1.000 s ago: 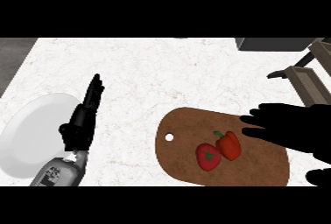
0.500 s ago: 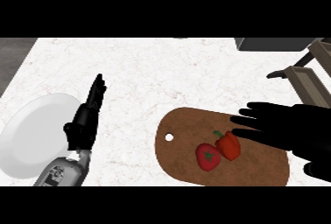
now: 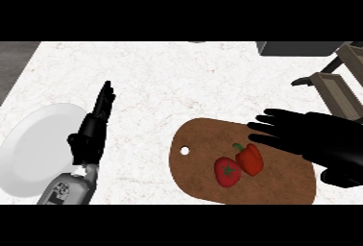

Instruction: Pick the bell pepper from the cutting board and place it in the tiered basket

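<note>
Progress of the pick, viewed from above. Pepper [image 3: 249,159] lies near the middle of the board [image 3: 202,185], touching a rounder red fruit [image 3: 227,173] that has a green star on top (the longer of the two, with the curved green stem, is taken as the pepper). Right robot hand [image 3: 322,140] hovers over the board's right side, fingers [image 3: 280,129] straight and spread apart, pointing left toward the pepper. The nearest fingertip is just beside the pepper and no finger curls round it, so nothing is held. Whether a fingertip touches it cannot be told from this angle. Left robot hand [image 3: 89,138] rests open, fingers up, over the surface [image 3: 177,77] between the board and a white plate [image 3: 32,149]. Basket [image 3: 332,89] stands at the far right, well apart from the board and only partly in view. Judged stage: approach, before the grasp. No part of the task is yet complete. Left to do: close on the pepper alone, lift it clear of its neighbour, carry it to the basket and set it in a tier.
</note>
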`<act>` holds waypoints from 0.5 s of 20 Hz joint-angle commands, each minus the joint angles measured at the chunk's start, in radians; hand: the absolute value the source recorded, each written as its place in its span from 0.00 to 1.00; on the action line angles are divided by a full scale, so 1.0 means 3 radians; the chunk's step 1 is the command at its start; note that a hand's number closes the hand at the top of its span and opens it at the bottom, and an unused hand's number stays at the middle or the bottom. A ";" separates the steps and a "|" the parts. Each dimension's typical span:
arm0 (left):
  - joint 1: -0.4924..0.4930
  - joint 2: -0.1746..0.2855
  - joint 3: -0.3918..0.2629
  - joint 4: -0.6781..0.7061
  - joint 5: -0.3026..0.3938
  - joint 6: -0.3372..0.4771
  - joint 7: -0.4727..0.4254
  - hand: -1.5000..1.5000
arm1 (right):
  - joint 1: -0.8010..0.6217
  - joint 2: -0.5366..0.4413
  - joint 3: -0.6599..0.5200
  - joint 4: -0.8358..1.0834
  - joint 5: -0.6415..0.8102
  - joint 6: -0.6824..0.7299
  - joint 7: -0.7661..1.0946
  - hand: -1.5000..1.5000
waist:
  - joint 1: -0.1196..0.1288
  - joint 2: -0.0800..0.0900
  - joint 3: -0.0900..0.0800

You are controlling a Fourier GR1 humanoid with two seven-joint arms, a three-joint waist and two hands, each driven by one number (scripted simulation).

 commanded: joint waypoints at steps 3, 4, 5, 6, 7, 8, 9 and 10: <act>-0.0086 -0.0145 -0.0005 0.0022 -0.0216 0.0028 0.0125 0.50 | -0.0290 0.0201 -0.0031 0.0558 0.0192 0.0114 -0.0278 0.00 | 0.0006 0.0000 -0.0001; -0.0117 -0.0075 0.0200 0.0212 -0.0045 -0.0150 -0.0096 0.50 | -0.0150 0.0082 -0.0054 0.0593 0.0230 0.0000 -0.0443 0.00 | -0.0006 0.0001 -0.0002; 0.0024 -0.0013 0.0173 -0.0056 0.0002 -0.0198 -0.0007 0.50 | -0.0256 0.0150 0.0022 0.0728 0.0236 0.0058 -0.0390 0.00 | 0.0017 0.0000 -0.0001; -0.0004 -0.0166 0.0029 -0.0003 -0.0183 -0.0046 0.0051 0.50 | -0.0306 0.0257 0.0035 0.0707 0.0221 0.0141 -0.0303 0.00 | 0.0008 -0.0001 -0.0001; 0.0188 -0.0033 0.0101 -0.0219 -0.0121 -0.0129 0.0068 0.50 | -0.0087 0.0274 0.0139 0.0507 0.0327 0.0064 -0.0199 0.00 | 0.0004 -0.0006 -0.0001; 0.0171 -0.0153 0.0049 -0.0001 -0.0183 -0.0086 -0.0071 0.50 | 0.0051 0.0027 -0.0008 0.0695 0.0322 -0.0228 -0.0629 0.00 | -0.0010 -0.0002 0.0000; 0.0071 -0.0109 0.0145 -0.0081 -0.0161 -0.0133 0.0035 0.50 | 0.0009 0.0182 0.0090 0.0595 0.0373 -0.0083 -0.0454 0.00 | -0.0008 -0.0004 -0.0001; 0.0082 -0.0149 0.0093 -0.0183 -0.0211 -0.0089 0.0121 0.50 | -0.0120 0.0253 0.0120 0.0800 0.0415 -0.0161 -0.0541 0.00 | 0.0005 -0.0002 -0.0001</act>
